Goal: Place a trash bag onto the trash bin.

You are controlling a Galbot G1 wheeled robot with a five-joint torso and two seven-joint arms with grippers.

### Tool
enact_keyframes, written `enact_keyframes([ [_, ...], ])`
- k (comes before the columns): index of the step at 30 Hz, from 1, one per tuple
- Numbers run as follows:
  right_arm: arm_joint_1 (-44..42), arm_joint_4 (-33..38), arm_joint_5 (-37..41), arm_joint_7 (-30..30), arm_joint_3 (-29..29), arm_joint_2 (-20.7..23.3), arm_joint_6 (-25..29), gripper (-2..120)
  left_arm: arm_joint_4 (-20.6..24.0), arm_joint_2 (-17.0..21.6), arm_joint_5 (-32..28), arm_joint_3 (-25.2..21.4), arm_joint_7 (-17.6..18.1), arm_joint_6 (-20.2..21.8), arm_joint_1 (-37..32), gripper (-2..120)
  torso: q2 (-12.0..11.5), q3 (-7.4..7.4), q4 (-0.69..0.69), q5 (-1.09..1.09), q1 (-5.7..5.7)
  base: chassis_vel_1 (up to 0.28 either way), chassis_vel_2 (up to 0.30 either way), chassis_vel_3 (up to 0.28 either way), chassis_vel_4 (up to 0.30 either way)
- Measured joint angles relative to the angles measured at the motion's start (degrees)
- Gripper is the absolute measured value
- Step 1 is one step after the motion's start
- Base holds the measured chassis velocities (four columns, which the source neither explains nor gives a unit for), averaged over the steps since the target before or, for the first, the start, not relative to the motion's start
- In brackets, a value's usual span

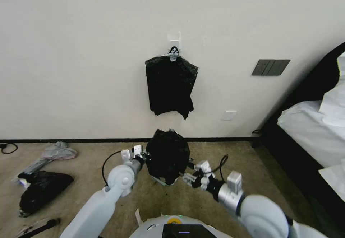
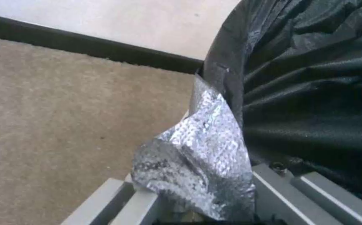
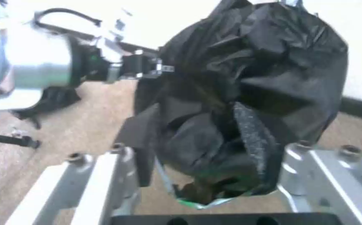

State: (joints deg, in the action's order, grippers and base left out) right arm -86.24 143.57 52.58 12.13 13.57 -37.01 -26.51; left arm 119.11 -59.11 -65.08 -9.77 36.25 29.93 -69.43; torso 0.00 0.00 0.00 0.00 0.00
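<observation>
A plain pale wall (image 1: 90,51) and tan carpet (image 1: 90,152) set the scene, with a dark skirting strip running where they meet. On the carpet at far left lie a bulging black sack (image 1: 41,191) and, behind it, a crumpled grey sheet of plastic (image 1: 54,153); a dark rod is cut off by the lower edge of the head view. A flat bundle of black bags (image 1: 170,85) hangs from a clip on the wall, directly above the work.

The left hand (image 1: 145,156) reaches in from the left and meets the side of the trash bag (image 1: 168,155). In the left wrist view a silvery fold of the film lies between its fingers (image 2: 143,203), which are closed on the plastic. The trash bag stands as a crumpled black mound on the carpet near the wall, draped so fully over the trash bin (image 3: 197,203) that only a sliver of pale rim with a green tint peeks out under the lower hem; the bin's body is hidden.

The right hand (image 1: 187,178) sits just beside the bag's lower right edge. In its own wrist view the fingers (image 3: 118,175) stand apart on either side of the bag's hem, and whether they touch the film is hard to make out. A dark bed frame with white bedding (image 1: 309,130) is cut off at far right.
</observation>
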Motion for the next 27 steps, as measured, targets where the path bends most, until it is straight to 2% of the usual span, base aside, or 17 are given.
enact_keyframes([
  [1,0.00,0.00,0.00,0.00,0.00,0.00,0.00,44,0.00,0.00,0.00,0.00,0.00,0.00,0.00,0,0.00,0.00,0.00,0.00,0.00,0.000,0.000,0.000,0.000],
  [4,8.71,0.19,10.00,6.15,-1.29,1.06,-7.40,29,1.06,-0.21,2.44,2.15,-0.01,-0.03,-0.52,0,0.00,0.00,0.00,0.00,0.00,0.000,0.000,0.000,0.000],
  [6,10.76,0.09,11.93,7.48,-2.23,1.06,-8.92,25,1.21,-0.31,3.11,2.59,0.00,-0.06,-0.65,0,0.00,0.00,0.00,0.01,0.00,0.000,0.000,0.000,0.000],
  [8,17.79,-1.19,16.54,11.51,-6.51,0.88,-13.38,16,1.58,-0.63,4.90,3.72,0.11,-0.49,-0.99,0,0.00,0.00,0.00,0.00,0.00,0.000,0.000,0.000,0.000],
  [10,19.99,-1.83,17.48,12.63,-8.33,0.78,-14.03,13,1.74,-0.71,5.35,4.04,0.24,-0.65,-1.08,0,0.00,0.00,0.01,0.01,0.00,0.000,0.000,0.000,0.000],
  [12,27.01,-4.74,19.18,15.59,-14.61,0.25,-14.70,1,2.12,-1.05,6.84,5.02,0.95,-1.23,-1.28,0,0.00,0.00,0.00,0.00,0.00,0.000,0.000,0.000,0.000],
  [14,29.13,-5.70,19.73,16.52,-16.59,-0.05,-14.73,0,2.25,-1.15,7.13,5.28,1.33,-1.35,-1.30,0,0.00,0.00,0.00,0.00,0.00,0.000,0.000,0.000,0.000],
  [18,38.43,-11.10,22.58,22.95,-26.37,-3.21,-14.73,0,2.38,-1.34,7.98,6.33,2.47,-1.56,-1.28,0,0.00,0.00,0.00,-0.01,0.00,0.000,0.000,0.000,0.000],
  [19,38.43,-11.10,22.58,22.95,-26.37,-3.21,-14.73,0,2.38,-1.34,7.98,6.33,2.47,-1.56,-1.28,0,0.00,0.00,0.00,-0.01,0.00,0.000,0.000,0.000,0.000],
  [22,45.16,-15.63,25.21,29.93,-34.09,-7.71,-14.64,0,1.86,-1.79,8.73,7.35,3.47,-1.76,-0.72,0,0.00,0.00,0.01,-0.01,0.00,0.000,0.000,0.000,0.000],
  [23,45.16,-15.63,25.21,29.93,-34.09,-7.71,-14.64,0,1.86,-1.79,8.73,7.35,3.47,-1.76,-0.72,0,0.00,0.00,0.01,-0.01,0.00,0.000,0.000,0.000,0.000],
  [25,48.88,-18.76,28.02,34.90,-38.35,-10.64,-14.58,0,1.31,-2.27,8.95,7.85,4.08,-2.00,-0.29,0,0.00,0.00,0.01,0.00,0.00,0.000,0.000,0.000,0.000],
  [27,49.95,-19.82,28.75,36.14,-39.67,-11.38,-14.56,0,1.18,-2.42,8.96,7.98,4.20,-2.05,-0.19,0,0.00,0.00,0.01,0.00,0.00,0.000,0.000,0.000,0.000],
])
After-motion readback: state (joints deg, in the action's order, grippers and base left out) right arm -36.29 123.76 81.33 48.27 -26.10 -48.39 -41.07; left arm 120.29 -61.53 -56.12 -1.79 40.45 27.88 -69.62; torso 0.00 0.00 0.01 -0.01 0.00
